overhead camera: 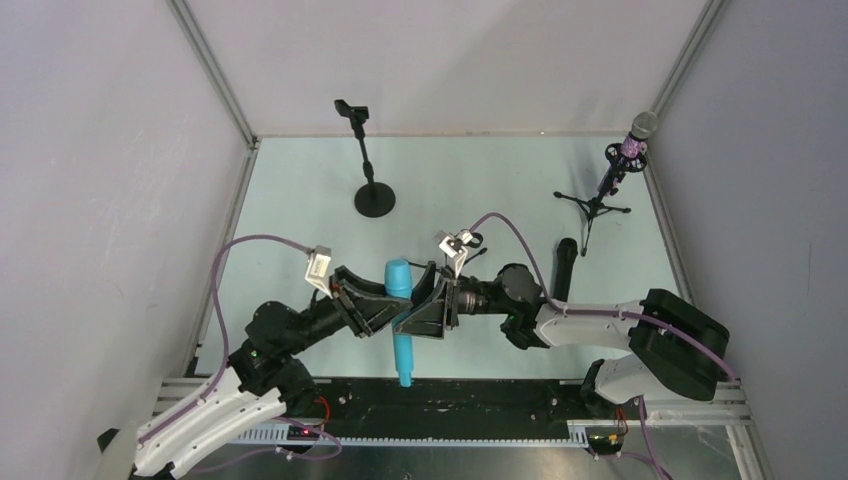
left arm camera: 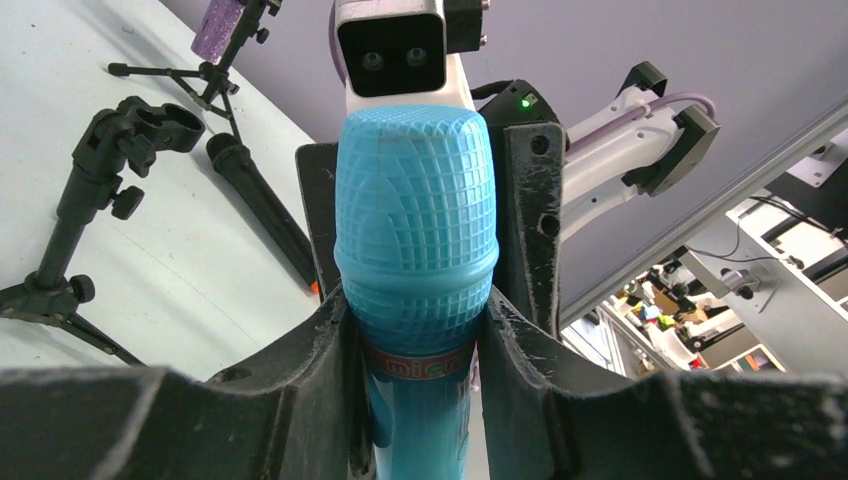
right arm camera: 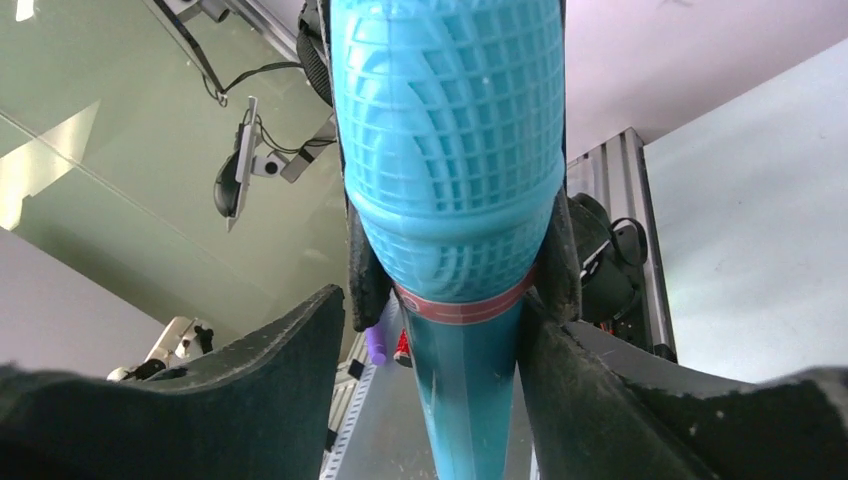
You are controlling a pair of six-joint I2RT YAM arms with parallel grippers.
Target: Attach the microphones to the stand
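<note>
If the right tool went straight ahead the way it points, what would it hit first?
Probably the turquoise microphone, inside the right tool; the left tool holding it sits just behind.

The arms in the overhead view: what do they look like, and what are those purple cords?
The left arm and right arm have white shells near the base and black jointed segments further out. A purple cable loops along each to a small white camera box at the wrist. Each ends in two wide black fingers with rough, scuffed surfaces.
</note>
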